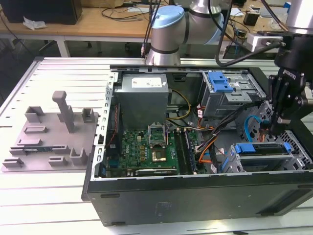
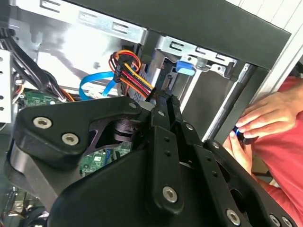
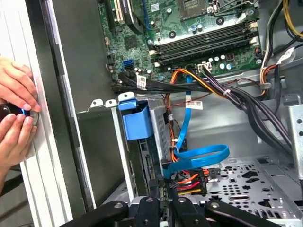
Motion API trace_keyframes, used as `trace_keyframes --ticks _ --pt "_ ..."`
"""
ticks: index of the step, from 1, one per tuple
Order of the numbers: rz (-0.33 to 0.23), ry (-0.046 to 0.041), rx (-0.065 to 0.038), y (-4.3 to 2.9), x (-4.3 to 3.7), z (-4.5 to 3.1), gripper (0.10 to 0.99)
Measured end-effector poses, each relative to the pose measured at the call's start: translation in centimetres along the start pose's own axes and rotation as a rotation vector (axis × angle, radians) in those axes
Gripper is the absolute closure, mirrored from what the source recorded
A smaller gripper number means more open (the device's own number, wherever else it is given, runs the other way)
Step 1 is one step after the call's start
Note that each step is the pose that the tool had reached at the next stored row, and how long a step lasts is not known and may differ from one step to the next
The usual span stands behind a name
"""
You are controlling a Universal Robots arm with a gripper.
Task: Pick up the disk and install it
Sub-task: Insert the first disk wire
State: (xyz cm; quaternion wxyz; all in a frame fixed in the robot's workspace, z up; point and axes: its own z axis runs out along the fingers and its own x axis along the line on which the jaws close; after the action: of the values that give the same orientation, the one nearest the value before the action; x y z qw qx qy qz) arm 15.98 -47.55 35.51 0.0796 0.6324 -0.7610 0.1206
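The disk [image 1: 261, 149], silver in a blue carrier bracket, sits in the drive cage at the front right corner of the open computer case [image 1: 195, 196]. Its blue bracket shows in the first wrist view [image 3: 135, 122] and the second wrist view [image 2: 185, 66]. My gripper [image 1: 272, 128] hangs just above the cage's rear end, apart from the disk. Its fingers are closed on something thin, most likely a cable plug. The fingertips are close to the blue data cable [image 3: 199, 156] and the orange, red and yellow power plug [image 3: 189, 182] behind the disk.
Bundled cables [image 3: 236, 94] cross between the motherboard [image 1: 146, 147] and the cage. A grey power-supply box [image 1: 144, 98] and an upper bay with a blue latch [image 1: 219, 81] stand at the back. A person's hands [image 3: 14, 109] hold a small dark object outside the case wall. A grey fixture [image 1: 51, 132] lies at the exterior view's left.
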Motion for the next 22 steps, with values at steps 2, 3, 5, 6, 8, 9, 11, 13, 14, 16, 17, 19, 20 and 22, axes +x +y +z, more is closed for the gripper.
trace_keyframes --ticks 2,3,5,6,8,9,11,13,14,16,17,19,20,22 --pt "-0.002 -0.0038 0.000 0.00 0.47 0.15 0.918" --pt "-0.003 -0.0084 -0.001 0.02 0.60 0.19 0.918" --pt "-0.010 -0.0275 -0.002 0.11 0.72 0.22 0.918" --pt "-0.016 -0.0367 -0.002 0.16 0.74 0.23 0.918" --pt "-0.030 -0.0621 -0.002 0.25 0.77 0.25 0.918" --pt "-0.040 -0.0788 -0.002 0.30 0.79 0.26 0.918" --pt "-0.060 -0.1106 -0.002 0.36 0.84 0.27 0.918" --pt "-0.066 -0.1208 -0.002 0.31 1.10 0.35 0.918" --pt "-0.067 -0.1219 -0.002 0.28 1.31 0.41 0.918" --pt "-0.068 -0.1243 -0.002 0.16 1.93 0.60 0.918" --pt "-0.069 -0.1275 -0.003 0.12 2.11 0.65 0.918" --pt "-0.069 -0.1384 -0.004 0.04 2.47 0.76 0.918" --pt "-0.069 -0.1436 -0.005 -0.01 2.62 0.81 0.918" --pt "-0.069 -0.1606 -0.007 -0.16 2.97 0.93 0.918"
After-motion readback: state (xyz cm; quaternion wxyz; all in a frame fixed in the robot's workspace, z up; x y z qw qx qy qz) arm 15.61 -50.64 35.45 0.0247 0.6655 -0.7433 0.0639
